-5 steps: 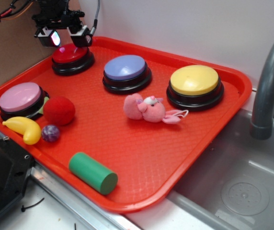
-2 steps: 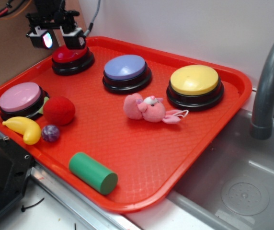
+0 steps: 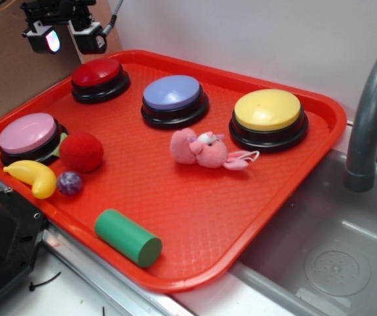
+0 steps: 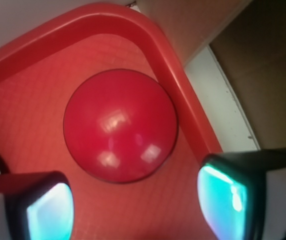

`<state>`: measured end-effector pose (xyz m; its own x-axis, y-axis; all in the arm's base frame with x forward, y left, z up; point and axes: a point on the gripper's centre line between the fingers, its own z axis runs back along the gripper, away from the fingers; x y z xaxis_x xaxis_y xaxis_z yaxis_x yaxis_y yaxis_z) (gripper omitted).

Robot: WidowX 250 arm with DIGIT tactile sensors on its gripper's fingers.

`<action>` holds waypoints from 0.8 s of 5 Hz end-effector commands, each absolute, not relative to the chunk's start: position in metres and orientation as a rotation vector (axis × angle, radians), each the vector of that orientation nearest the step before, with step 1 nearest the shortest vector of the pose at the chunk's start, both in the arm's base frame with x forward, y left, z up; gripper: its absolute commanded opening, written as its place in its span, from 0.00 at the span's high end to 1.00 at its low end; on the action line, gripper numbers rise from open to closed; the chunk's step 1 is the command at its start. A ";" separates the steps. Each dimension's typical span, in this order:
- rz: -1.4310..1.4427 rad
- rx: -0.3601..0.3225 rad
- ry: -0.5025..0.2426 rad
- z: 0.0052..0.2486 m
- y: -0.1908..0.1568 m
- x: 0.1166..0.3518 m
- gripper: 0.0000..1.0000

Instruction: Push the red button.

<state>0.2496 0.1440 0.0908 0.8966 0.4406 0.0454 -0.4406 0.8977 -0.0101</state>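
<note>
The red button (image 3: 97,73) has a glossy red dome on a black base and sits at the tray's far left corner; it fills the middle of the wrist view (image 4: 120,126). My gripper (image 3: 66,41) hangs above and a little left of it, clear of the dome. The jaws are open and empty, with the fingertips (image 4: 48,210) apart at the bottom of the wrist view.
On the red tray (image 3: 241,217) stand a purple button (image 3: 173,93), a yellow button (image 3: 268,110) and a pink button (image 3: 28,133). A fuzzy red ball (image 3: 81,152), banana (image 3: 33,175), pink plush (image 3: 205,150) and green cylinder (image 3: 127,237) lie nearer. A sink and faucet (image 3: 368,112) are at right.
My gripper has risen from just over the red button's dome and drifted left, away from it. The jaws stay open.
</note>
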 end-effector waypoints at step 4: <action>0.380 -0.008 -0.165 0.149 0.122 0.222 0.00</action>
<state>0.2220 0.1187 0.1347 0.9231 0.3695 0.1066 -0.3667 0.9292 -0.0453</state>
